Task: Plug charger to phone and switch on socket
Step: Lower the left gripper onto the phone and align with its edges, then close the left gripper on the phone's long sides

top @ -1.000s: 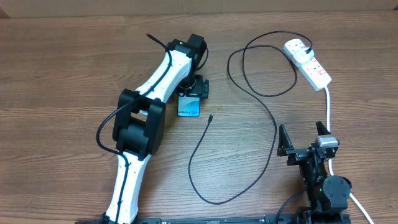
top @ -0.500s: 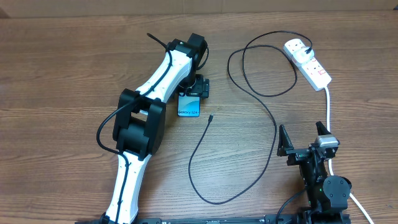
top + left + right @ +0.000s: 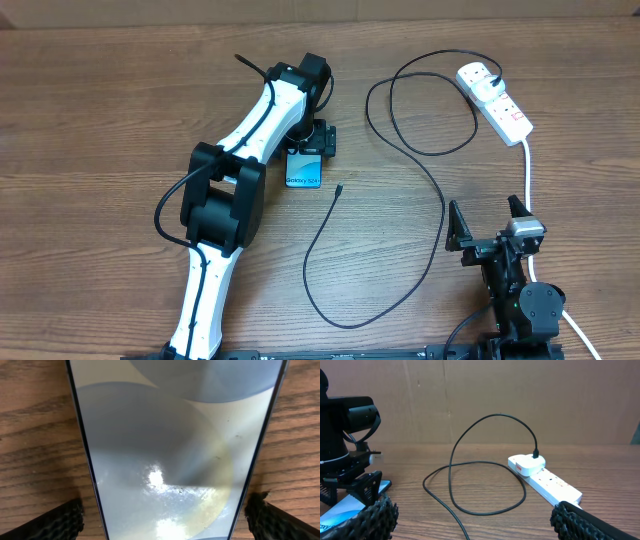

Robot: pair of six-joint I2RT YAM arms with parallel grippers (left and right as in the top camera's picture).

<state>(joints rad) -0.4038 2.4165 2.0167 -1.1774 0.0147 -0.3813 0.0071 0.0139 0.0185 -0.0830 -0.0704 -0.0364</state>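
Note:
The phone, blue-teal with dark "Galaxy" text, lies flat on the wooden table, and its screen fills the left wrist view. My left gripper is open over the phone's far end, one fingertip on each side of it. The charger cable snakes across the table. Its small free plug lies just right of the phone. Its other end enters an adapter on the white socket at the back right. My right gripper is open, near the front edge, holding nothing.
The socket's white cord runs down the right side, past my right arm. A big loop of black cable lies left of the socket. A brown cardboard wall stands behind the table.

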